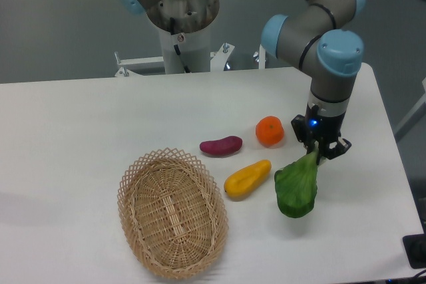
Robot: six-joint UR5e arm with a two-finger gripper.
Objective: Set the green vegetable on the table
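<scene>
The green vegetable (297,188) is a leafy toy with a dark green rounded leaf and a pale green stem. It hangs leaf-down at the right of the white table (80,131), its lower edge at or just above the surface. My gripper (321,153) is shut on its pale stem from above. I cannot tell whether the leaf touches the table.
An oval wicker basket (173,212) lies at the front left of centre. A yellow curved vegetable (247,179) lies just left of the green leaf. A purple oblong vegetable (221,145) and an orange (269,131) lie behind it. The table's right edge is close.
</scene>
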